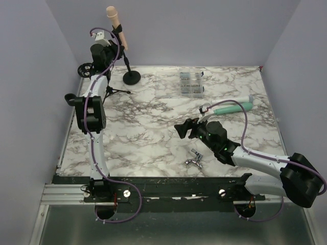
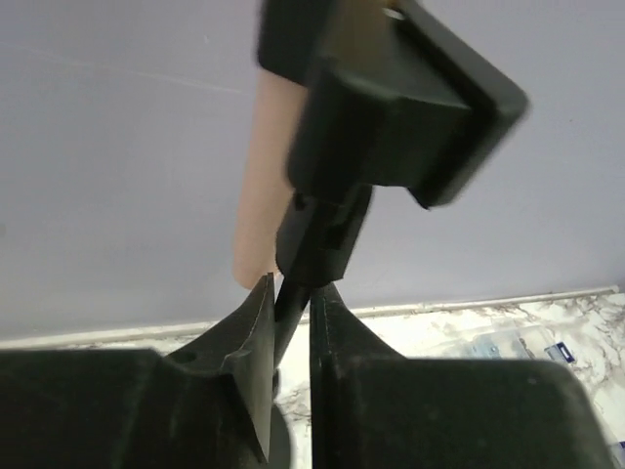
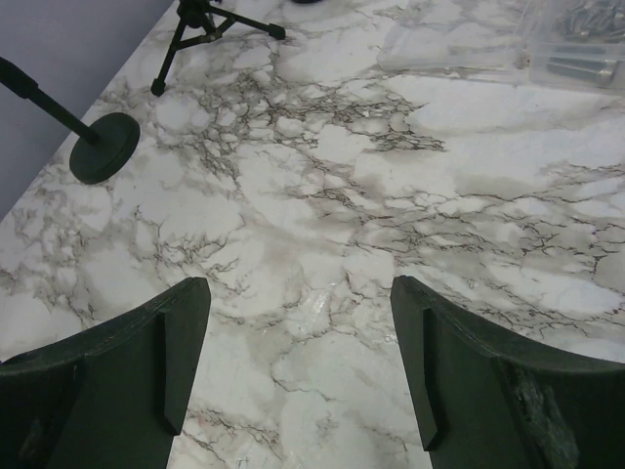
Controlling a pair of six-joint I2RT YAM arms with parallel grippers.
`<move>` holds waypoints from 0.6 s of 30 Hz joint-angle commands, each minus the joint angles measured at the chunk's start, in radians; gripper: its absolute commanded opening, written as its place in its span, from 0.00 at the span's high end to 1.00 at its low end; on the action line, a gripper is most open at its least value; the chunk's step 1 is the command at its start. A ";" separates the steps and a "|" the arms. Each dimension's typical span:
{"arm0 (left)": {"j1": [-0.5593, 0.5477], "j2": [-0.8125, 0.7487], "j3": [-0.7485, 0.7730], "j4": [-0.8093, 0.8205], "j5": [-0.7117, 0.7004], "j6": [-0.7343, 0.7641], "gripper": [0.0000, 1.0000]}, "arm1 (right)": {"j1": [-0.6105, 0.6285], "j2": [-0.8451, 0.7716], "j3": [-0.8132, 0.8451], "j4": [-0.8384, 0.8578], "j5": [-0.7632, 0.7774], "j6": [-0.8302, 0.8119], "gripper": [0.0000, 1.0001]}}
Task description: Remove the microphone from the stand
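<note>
The beige microphone (image 1: 114, 20) sits tilted in the black clip (image 2: 391, 107) at the top of the stand, at the back left. In the left wrist view its beige body (image 2: 269, 176) rises behind the clip. The stand's thin black pole (image 1: 126, 60) runs down to a round black base (image 1: 131, 77). My left gripper (image 2: 291, 293) is shut on the pole just below the clip, and shows in the top view (image 1: 116, 45). My right gripper (image 1: 184, 130) is open and empty above the marble table's middle (image 3: 303, 362).
A small black tripod (image 1: 115, 92) stands beside the stand base. A clear plastic box (image 1: 191, 82) sits at the back centre. A teal tube (image 1: 232, 107) lies at the right, and a small metal part (image 1: 195, 161) lies in front. The purple back wall is close behind the microphone.
</note>
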State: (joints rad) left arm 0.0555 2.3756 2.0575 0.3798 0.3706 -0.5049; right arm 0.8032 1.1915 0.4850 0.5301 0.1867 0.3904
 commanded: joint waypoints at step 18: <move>-0.161 -0.470 -0.642 0.133 -0.185 0.100 1.00 | -0.003 -0.073 -0.021 -0.007 0.029 -0.009 0.18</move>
State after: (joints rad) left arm -0.0486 2.0979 1.6081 0.5259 0.2893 -0.4171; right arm 0.8032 1.1378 0.4694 0.5289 0.1890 0.3908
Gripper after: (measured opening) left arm 0.110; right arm 0.820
